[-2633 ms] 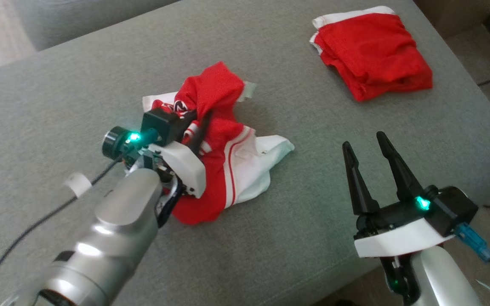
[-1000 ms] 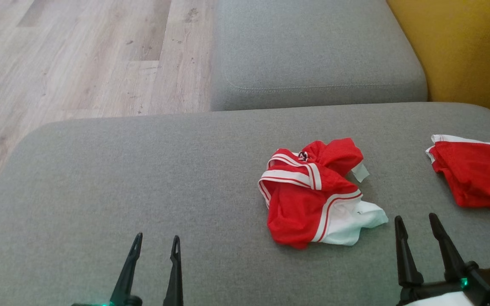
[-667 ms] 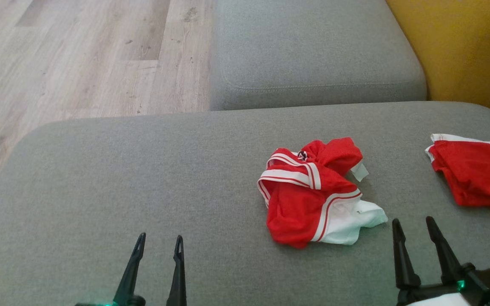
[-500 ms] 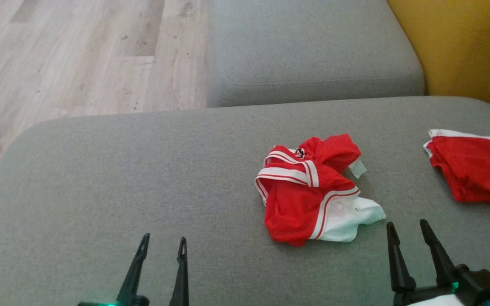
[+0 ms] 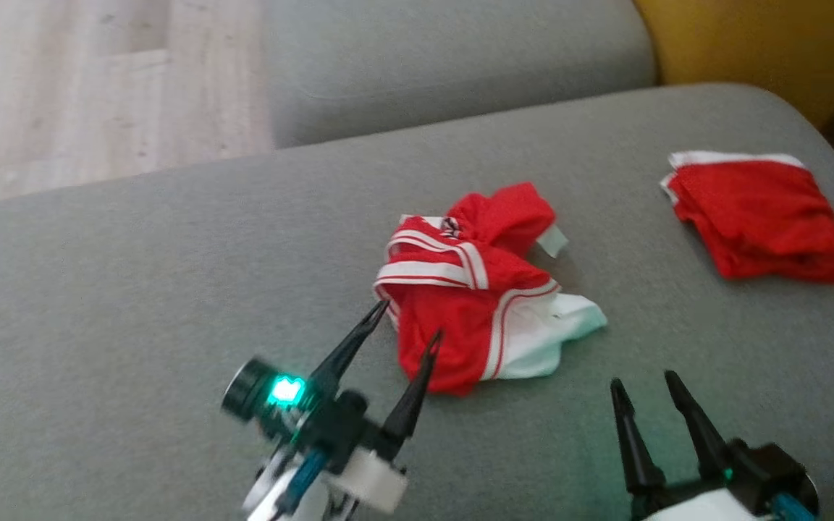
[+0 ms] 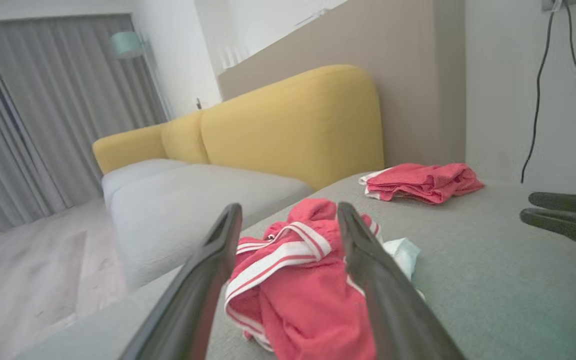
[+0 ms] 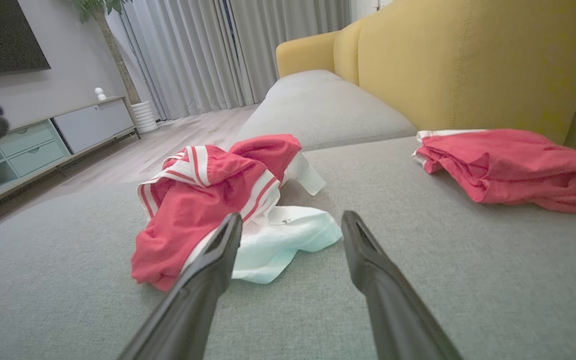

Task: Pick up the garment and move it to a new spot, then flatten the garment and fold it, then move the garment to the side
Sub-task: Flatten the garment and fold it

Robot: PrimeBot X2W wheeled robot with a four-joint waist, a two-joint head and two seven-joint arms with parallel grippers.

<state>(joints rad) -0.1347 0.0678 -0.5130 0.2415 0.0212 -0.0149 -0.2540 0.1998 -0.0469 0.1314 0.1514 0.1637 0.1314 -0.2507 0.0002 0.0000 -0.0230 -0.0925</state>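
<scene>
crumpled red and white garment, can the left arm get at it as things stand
Probably yes. The left gripper is open, its fingertips right by the near edge of the garment, with nothing lying between them.

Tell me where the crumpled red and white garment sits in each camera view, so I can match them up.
Head view: crumpled garment, just right of centre.
Left wrist view: crumpled garment, bottom centre.
Right wrist view: crumpled garment, left of centre.
Shared landmark: folded red garment, to its right in every view.
</scene>
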